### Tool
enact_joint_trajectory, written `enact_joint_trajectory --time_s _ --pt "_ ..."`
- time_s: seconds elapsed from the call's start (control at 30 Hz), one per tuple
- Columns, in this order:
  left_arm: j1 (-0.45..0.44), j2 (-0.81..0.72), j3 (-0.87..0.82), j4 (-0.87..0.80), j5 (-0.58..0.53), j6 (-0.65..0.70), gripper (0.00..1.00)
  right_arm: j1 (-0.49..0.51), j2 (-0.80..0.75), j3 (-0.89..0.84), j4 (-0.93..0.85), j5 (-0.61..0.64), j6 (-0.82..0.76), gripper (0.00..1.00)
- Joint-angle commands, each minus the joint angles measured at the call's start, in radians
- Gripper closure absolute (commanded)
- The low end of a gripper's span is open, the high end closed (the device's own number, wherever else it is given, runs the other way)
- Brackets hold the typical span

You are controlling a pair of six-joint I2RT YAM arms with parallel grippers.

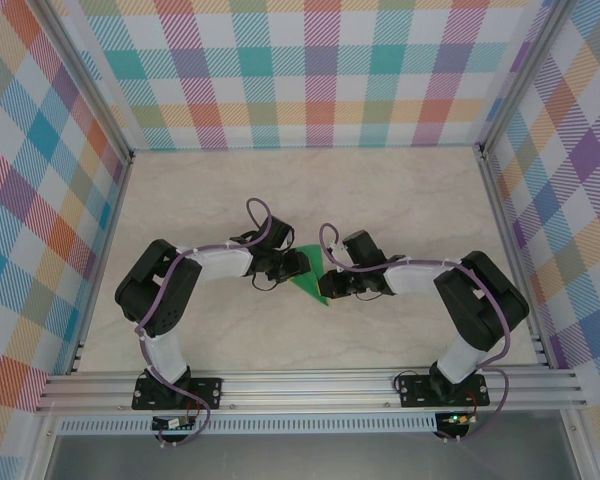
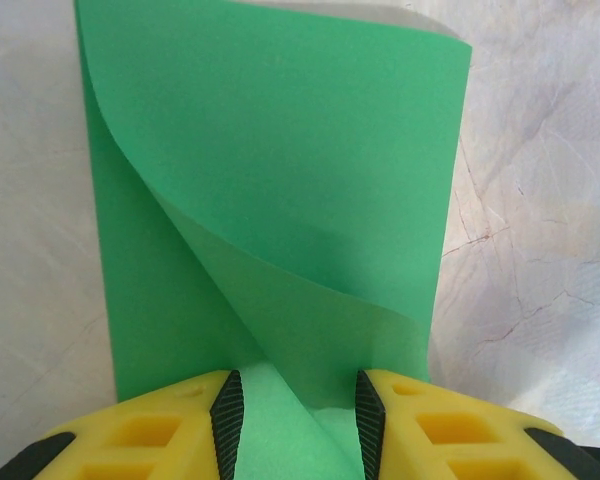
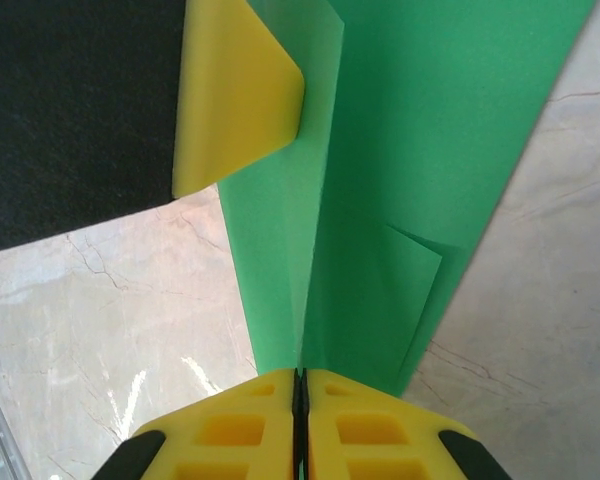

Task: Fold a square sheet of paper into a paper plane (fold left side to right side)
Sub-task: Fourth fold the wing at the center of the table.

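Arm bases (image 1: pixel 176 388) sit bottom-frame in the top view; green paper (image 1: pixel 310 280) lies mid-frame between my jaws. Left wrist view: left jaws part-open astride its near end, long axis running up-frame. Right wrist view: right jaws pinched on its crease.

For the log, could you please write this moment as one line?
left gripper: open astride green paper | right gripper: shut on green paper
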Motion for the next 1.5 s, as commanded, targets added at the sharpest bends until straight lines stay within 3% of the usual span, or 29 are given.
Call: enact_joint_trajectory --time_s 0.0,0.17,0.33,0.67,1.03,1.47 --pt "-0.013 -0.009 -0.004 -0.022 -0.021 0.007 0.62 0.004 0.005 -0.020 0.003 -0.032 -0.040 0.91" --pt "-0.012 -0.007 -0.001 -0.024 -0.021 0.008 0.63 0.004 0.011 -0.022 0.002 -0.049 -0.058 0.89" --pt "-0.012 -0.006 -0.001 -0.023 -0.018 0.009 0.63 0.001 -0.015 -0.022 0.015 -0.060 -0.031 0.81" --pt "-0.012 -0.009 -0.002 -0.017 -0.012 0.009 0.63 -0.105 -0.042 -0.018 0.116 -0.181 0.086 0.64" --pt "-0.014 -0.012 -0.002 -0.017 -0.007 0.007 0.63 -0.131 0.131 0.064 0.232 -0.280 0.192 0.70" --pt "-0.014 -0.014 0.000 -0.019 -0.009 0.008 0.63 -0.131 0.194 0.099 0.263 -0.305 0.211 0.79"
